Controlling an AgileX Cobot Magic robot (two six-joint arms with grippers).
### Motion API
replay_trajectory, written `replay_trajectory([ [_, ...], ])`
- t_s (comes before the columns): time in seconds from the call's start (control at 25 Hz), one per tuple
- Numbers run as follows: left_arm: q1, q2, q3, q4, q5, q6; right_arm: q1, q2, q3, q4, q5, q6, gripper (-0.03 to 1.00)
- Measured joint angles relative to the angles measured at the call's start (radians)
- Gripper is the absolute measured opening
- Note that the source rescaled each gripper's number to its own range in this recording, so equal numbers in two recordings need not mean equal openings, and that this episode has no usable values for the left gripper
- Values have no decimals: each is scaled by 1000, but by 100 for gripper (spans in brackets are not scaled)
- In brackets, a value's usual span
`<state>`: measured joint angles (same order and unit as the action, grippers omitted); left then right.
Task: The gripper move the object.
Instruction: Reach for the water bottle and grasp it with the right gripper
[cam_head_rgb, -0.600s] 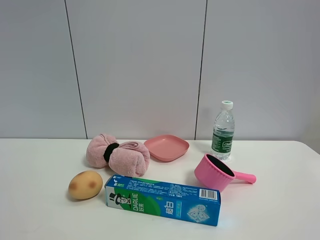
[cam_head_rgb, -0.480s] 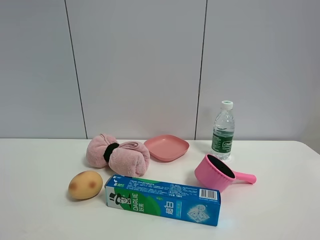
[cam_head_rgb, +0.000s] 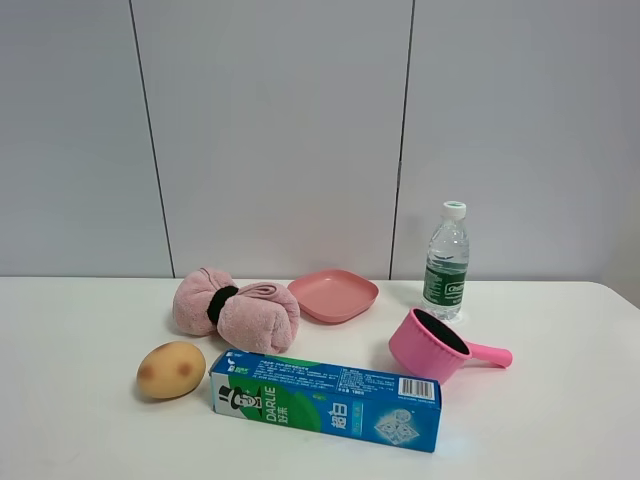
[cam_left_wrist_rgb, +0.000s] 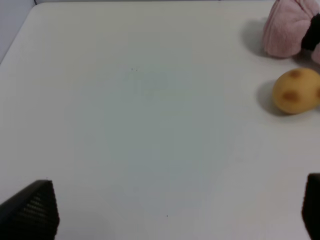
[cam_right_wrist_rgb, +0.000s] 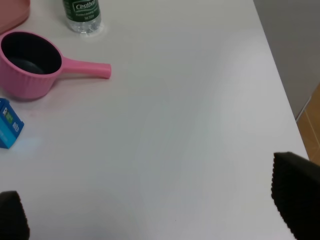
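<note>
The clear water bottle (cam_head_rgb: 446, 262) with a white cap and green label stands upright at the back right of the white table (cam_head_rgb: 560, 420). Its lower part also shows in the right wrist view (cam_right_wrist_rgb: 82, 15). My right gripper (cam_right_wrist_rgb: 150, 215) is open and empty, well short of the bottle, over bare table near the right edge. My left gripper (cam_left_wrist_rgb: 175, 220) is open and empty over bare table on the left side. Neither gripper shows in the exterior high view.
A pink handled cup (cam_head_rgb: 438, 345) lies just in front of the bottle. A blue-green toothpaste box (cam_head_rgb: 325, 399), a potato (cam_head_rgb: 171, 369), a rolled pink towel (cam_head_rgb: 236, 310) and a pink plate (cam_head_rgb: 333, 295) sit on the table. The table's right edge (cam_right_wrist_rgb: 280, 95) is close to my right gripper.
</note>
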<state>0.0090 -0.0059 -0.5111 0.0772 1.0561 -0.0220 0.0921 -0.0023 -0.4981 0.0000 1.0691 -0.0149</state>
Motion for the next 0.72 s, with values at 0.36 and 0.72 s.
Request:
replay_trajectory([
  [0.36,0,0,0,0,0,0,0,0,0,0,0,0,100],
  [0.72,0,0,0,0,0,0,0,0,0,0,0,0,100],
])
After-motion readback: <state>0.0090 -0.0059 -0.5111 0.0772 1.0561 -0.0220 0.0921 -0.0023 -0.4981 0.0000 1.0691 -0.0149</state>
